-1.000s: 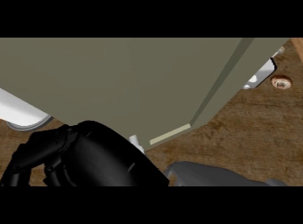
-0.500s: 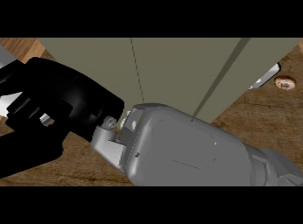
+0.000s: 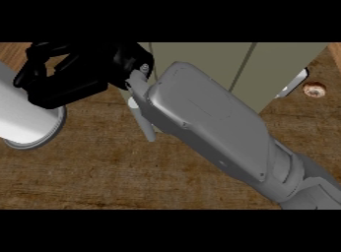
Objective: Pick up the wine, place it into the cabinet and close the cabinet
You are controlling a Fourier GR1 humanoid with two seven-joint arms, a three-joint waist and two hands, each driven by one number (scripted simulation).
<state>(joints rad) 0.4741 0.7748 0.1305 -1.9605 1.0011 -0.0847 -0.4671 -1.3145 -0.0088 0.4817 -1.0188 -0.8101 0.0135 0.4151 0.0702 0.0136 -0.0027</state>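
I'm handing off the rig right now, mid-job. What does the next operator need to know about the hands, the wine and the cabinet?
Right hand: at the view's upper left. Its grey forearm crosses the view from the lower right. Whether it holds anything cannot be told.
Left hand: not in view.
Wine: not clearly identifiable. A pale cylinder with a round rim at the left edge, beside the right hand, may be it.
Cabinet: grey-green panels along the top, above the wooden counter. Open or shut cannot be told.
Done: nothing confirmed.
Left: verify where the wine is, get it inside, then close the cabinet.
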